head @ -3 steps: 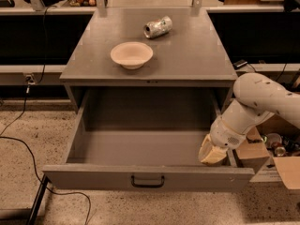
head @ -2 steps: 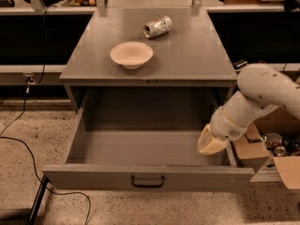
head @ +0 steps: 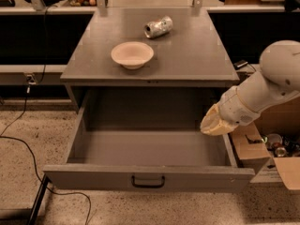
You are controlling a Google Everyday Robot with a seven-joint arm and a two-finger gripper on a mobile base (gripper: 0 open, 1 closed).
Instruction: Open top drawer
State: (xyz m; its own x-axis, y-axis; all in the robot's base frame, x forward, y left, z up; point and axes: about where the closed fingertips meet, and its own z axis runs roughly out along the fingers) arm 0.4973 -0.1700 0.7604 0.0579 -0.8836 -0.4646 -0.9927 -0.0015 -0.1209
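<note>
The top drawer (head: pixel 93 176), a wide grey metal one with a small black bar handle (head: pixel 148 182) at the centre of its front, stands pulled far out of the grey cabinet (head: pixel 197 64), and its inside is bare. To my eye the opening looks done, so your risks lie in the retreat.

The robot's tan gripper (head: pixel 216 124) hangs at the drawer's right wall, nearer the front, just over or just inside the rim; I cannot tell which, nor whether it is open or closed. If you draw it away low or sideways, it may catch that wall and shove the drawer back in or skew it on its runners. Lift first, then pull clear.

The white arm (head: pixel 262 90) sits close above a brown cardboard box (head: pixel 248 146) beside the cabinet, so a swing to that side may knock it.

Any jolt to the cabinet may set the crushed silver can (head: pixel 158 26) rolling, since it lies on its side on the top, behind the cream bowl (head: pixel 132 55).
</note>
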